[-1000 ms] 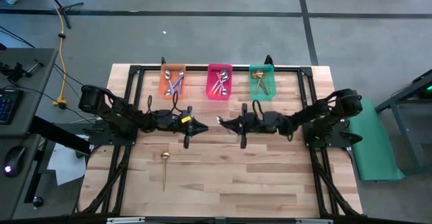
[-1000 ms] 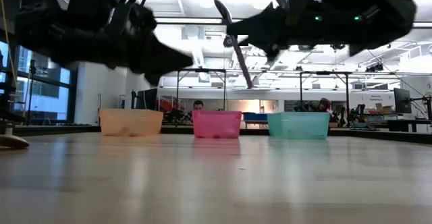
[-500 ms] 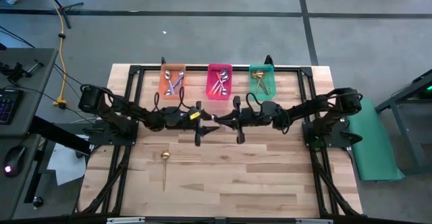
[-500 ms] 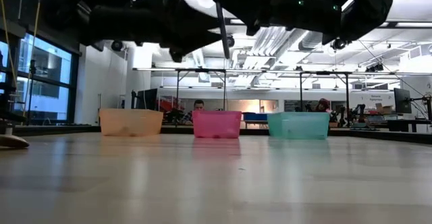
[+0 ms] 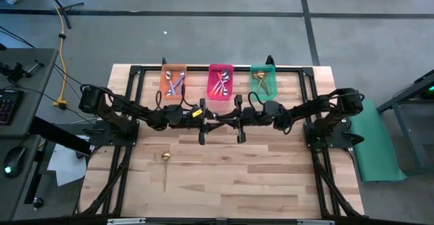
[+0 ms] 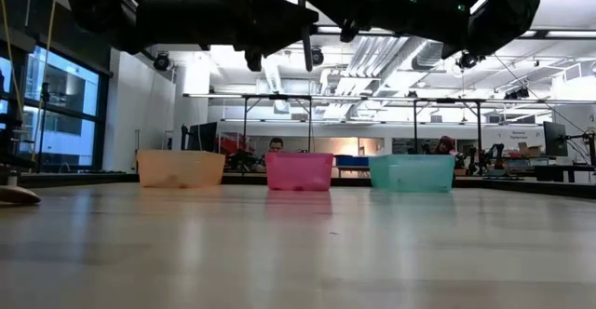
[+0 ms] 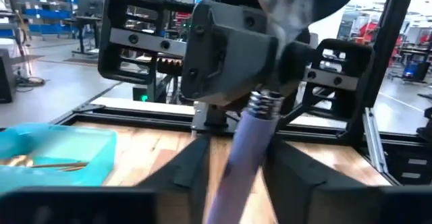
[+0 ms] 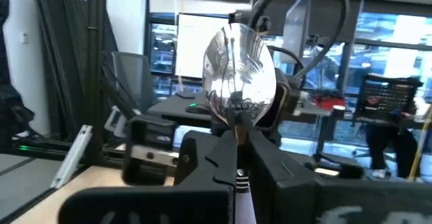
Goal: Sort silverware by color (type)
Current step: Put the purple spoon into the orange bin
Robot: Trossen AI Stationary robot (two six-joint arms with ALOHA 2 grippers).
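Now pinched tight in the right gripper (image 8: 236, 140): a purple-handled spoon (image 8: 241, 75), bowl standing up above the fingers, handle running out the other side. Facing it nose to nose, the left gripper (image 7: 233, 177), fingers (image 7: 191, 170) spread to either side of that lilac handle, with a gap showing on each side. Both held high over the middle of the table (image 5: 224, 184).

Compared with half a second ago: left gripper closer in, the gap between the two noses gone in the high view. A second ago, well apart.

Beyond the meeting point, toward the far edge: orange bin (image 5: 173, 67), pink bin (image 5: 220, 66) and green bin (image 5: 263, 67) in a row, each holding sorted spoons (image 5: 221, 83). On the near side of the left gripper and out past its arm, a gold spoon (image 5: 165, 164) flat on the wood, unmoved.

Hard to make out from above: the held spoon itself, lost among the dark fingers. Cut off in the left wrist view: the handle's end. From table height, only a thin dark sliver of the spoon hanging under the arms.
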